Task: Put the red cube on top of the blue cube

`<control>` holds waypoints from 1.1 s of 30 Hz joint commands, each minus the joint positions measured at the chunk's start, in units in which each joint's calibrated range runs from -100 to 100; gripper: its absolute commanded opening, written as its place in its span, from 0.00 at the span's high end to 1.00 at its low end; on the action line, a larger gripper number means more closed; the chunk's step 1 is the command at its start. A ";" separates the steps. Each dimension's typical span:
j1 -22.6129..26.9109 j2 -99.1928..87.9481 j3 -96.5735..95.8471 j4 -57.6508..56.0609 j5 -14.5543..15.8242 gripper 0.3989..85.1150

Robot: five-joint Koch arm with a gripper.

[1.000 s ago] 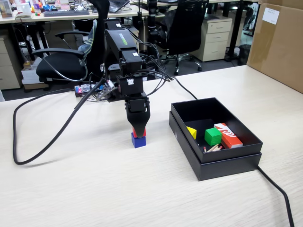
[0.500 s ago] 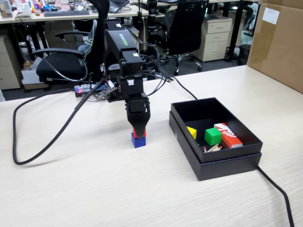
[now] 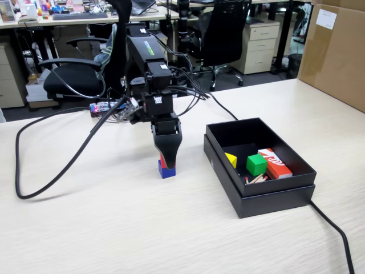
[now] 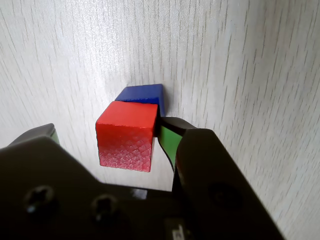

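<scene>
The red cube sits on top of the blue cube on the pale wooden table, shifted a little off the blue cube's middle. In the fixed view the blue cube stands on the table with the red cube just showing above it behind the black jaws. My gripper is open around the red cube. The right finger's green pad lies against the cube's right face. The left finger stands well clear of the cube. In the fixed view the gripper points straight down over the stack.
A black open box stands to the right, holding a yellow piece, a green cube, an orange-red box with white markings and some small sticks. A black cable loops across the table's left. A cardboard box stands back right.
</scene>
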 commanded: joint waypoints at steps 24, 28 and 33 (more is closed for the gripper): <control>0.34 -48.47 -15.47 -5.48 -2.54 0.44; 0.34 -61.90 -29.16 -3.93 -3.27 0.42; 0.39 -75.21 -45.21 1.17 -3.52 0.42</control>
